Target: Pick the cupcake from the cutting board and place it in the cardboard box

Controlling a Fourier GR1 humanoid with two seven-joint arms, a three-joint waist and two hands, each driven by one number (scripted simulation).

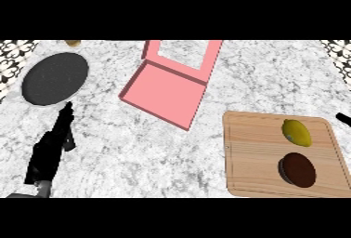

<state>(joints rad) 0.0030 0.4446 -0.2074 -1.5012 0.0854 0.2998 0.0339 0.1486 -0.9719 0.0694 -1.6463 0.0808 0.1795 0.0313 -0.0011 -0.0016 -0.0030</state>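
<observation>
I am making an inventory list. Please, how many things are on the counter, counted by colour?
Pink: 1, the box
Wood-coloured: 1, the cutting board
Yellow: 1, the lemon-like item
Dark brown: 1, the cupcake
Dark grey: 1, the round plate
Golden-brown: 1, the small item at the far edge
Total: 6

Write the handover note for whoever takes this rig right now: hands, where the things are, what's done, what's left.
Left hand: open, fingers straight, resting over the counter at the lower left, holding nothing.
Right hand: only a dark tip shows at the right edge, just past the cutting board; fingers cannot be read.
Cupcake: on the cutting board, near end, untouched. A yellow lemon-like item lies beyond it on the same board.
Box: pink, open, at the counter's middle, nothing visible inside.
A dark round plate lies far left.
Done: nothing yet.
Left: grasp the cupcake, carry it left, set it in the box.
</observation>
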